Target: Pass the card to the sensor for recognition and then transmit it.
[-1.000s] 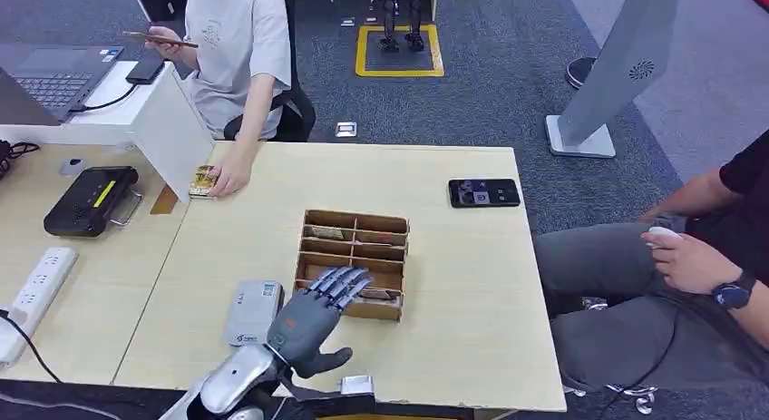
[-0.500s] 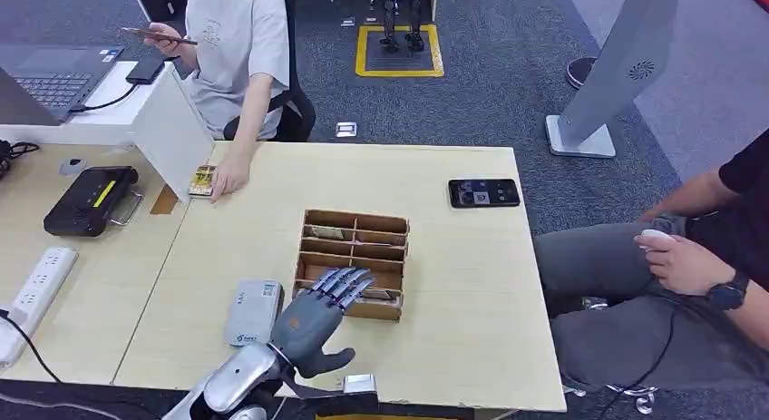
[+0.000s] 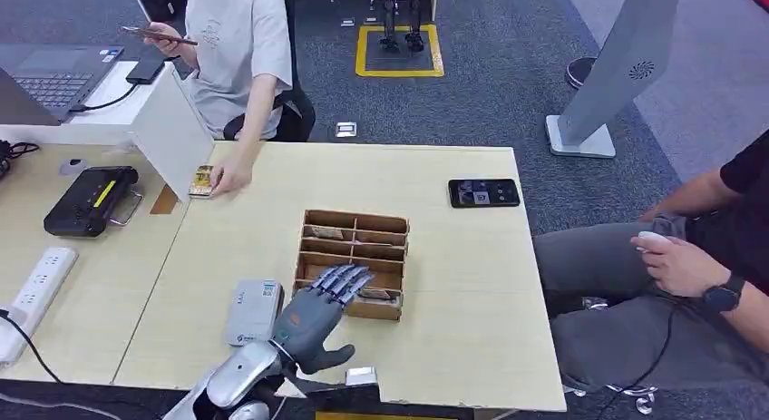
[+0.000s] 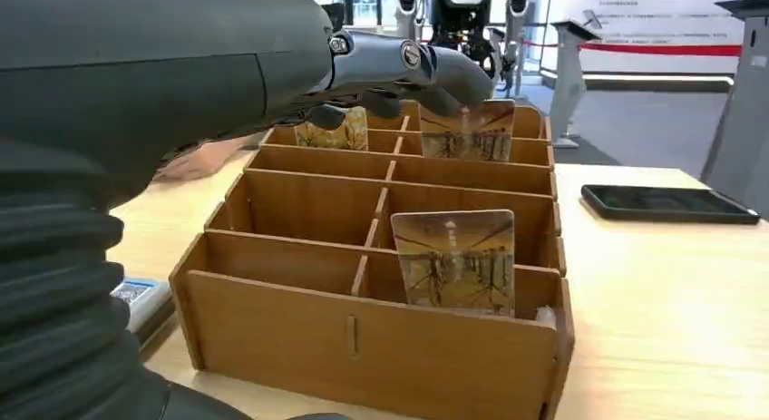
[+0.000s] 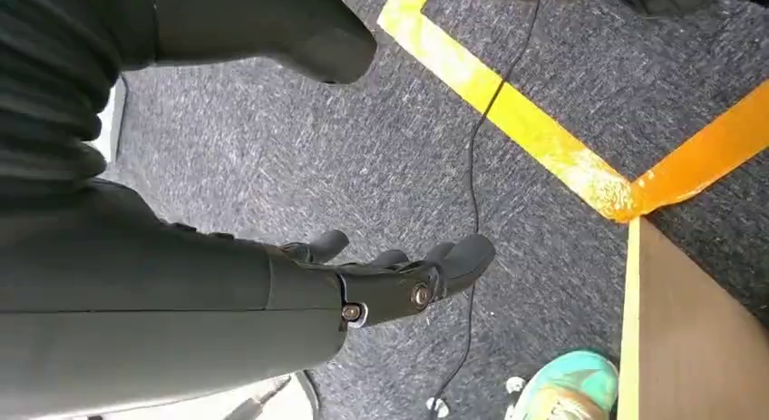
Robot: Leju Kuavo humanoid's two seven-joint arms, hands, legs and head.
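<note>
Pale wooden table (image 3: 453, 284) is carrying a compartmented wooden box (image 3: 353, 260) near its middle, with a grey sensor (image 3: 254, 311) lying just beside it. The left hand (image 3: 317, 316) is hovering over the nearest row with fingers spread, holding nothing. A card (image 4: 453, 259) is standing upright in the near right compartment. It is probably thin, light, stiff and smooth, so pinching its free top edge seems best. The right hand (image 5: 399, 275) is hanging open over the floor.
</note>
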